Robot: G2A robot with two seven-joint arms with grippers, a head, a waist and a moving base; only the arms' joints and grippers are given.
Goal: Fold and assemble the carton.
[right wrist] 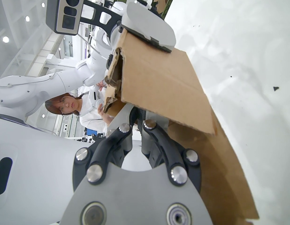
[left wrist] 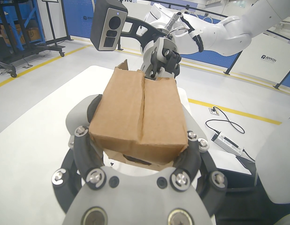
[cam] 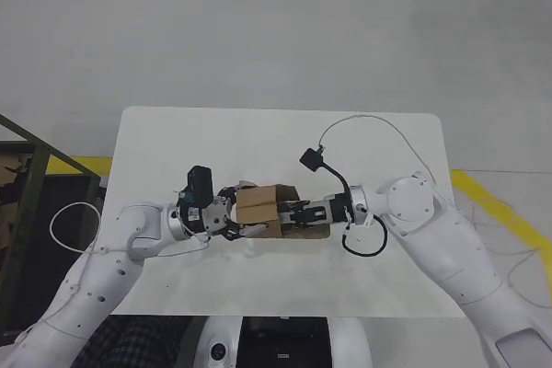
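A brown carton [cam: 257, 209] is held between both grippers over the middle of the white table [cam: 166, 138]. My left gripper [cam: 224, 219] is shut on the carton [left wrist: 140, 113], one finger [left wrist: 82, 115] on each side wall; two top flaps meet in a seam. My right gripper [left wrist: 159, 76] is at the carton's far end, shut on its torn edge. In the right wrist view my right gripper [right wrist: 136, 120] pinches cardboard under the carton's panel [right wrist: 159, 87], and a left finger [right wrist: 147, 29] presses the far end. A loose flap [cam: 305, 232] hangs from the carton.
A thin white cable [cam: 386, 129] loops over the table's back right part. A green rack with cardboard scraps [cam: 9, 184] stands off the table's left edge. Bare tabletop lies behind and in front of the carton.
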